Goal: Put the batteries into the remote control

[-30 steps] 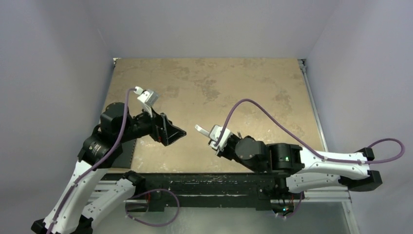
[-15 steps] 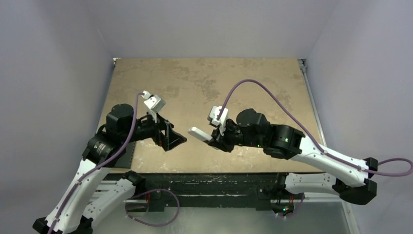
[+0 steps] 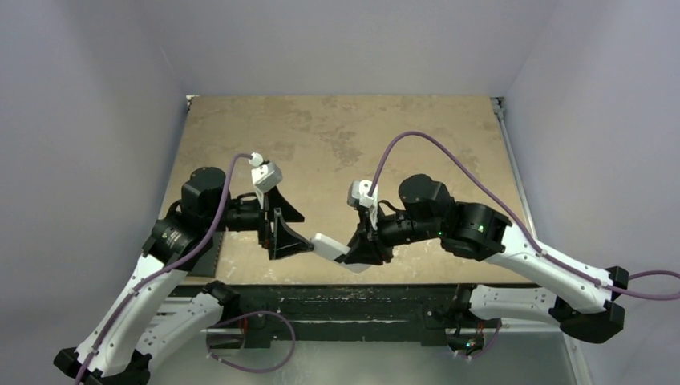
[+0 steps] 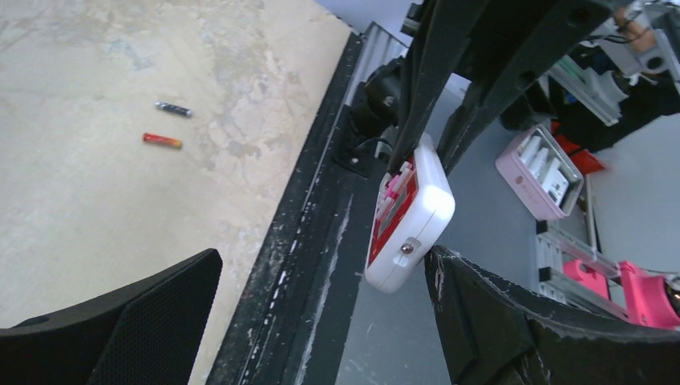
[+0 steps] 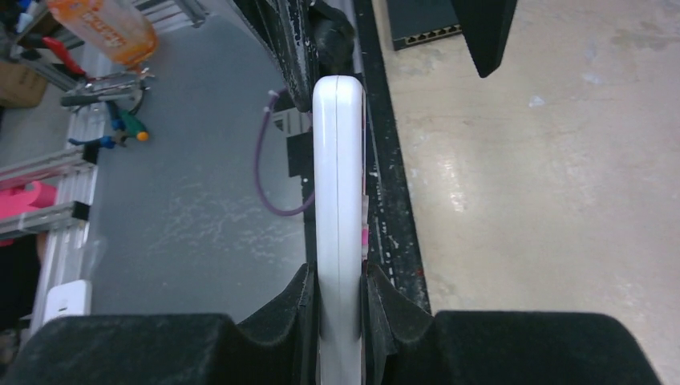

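Note:
The white remote control [image 3: 327, 245] with its red front [image 4: 397, 210] is held edge-on over the table's near edge. My right gripper [image 3: 358, 250] is shut on one end of it; in the right wrist view the pads [image 5: 377, 298] pinch the remote [image 5: 338, 160] on both faces. My left gripper [image 3: 305, 233] is open, and the remote's free end sits right by its right finger [image 4: 513, 321], at the fingertips. The reddish-orange battery [image 4: 162, 140] and the dark battery [image 4: 174, 109] lie apart on the tabletop in the left wrist view. They are hidden in the top view.
The black rail [image 4: 321, 241] runs along the table's near edge [image 3: 321, 281]. Off the table below lie a pink tray of white parts [image 4: 539, 170], an orange container [image 5: 100, 24] and a purple cable [image 5: 277, 176]. Grey walls close in three sides.
My right arm has swung the remote left and toward the near edge, up to the left gripper's fingertips. My left gripper has shifted toward the near edge and turned to face it.

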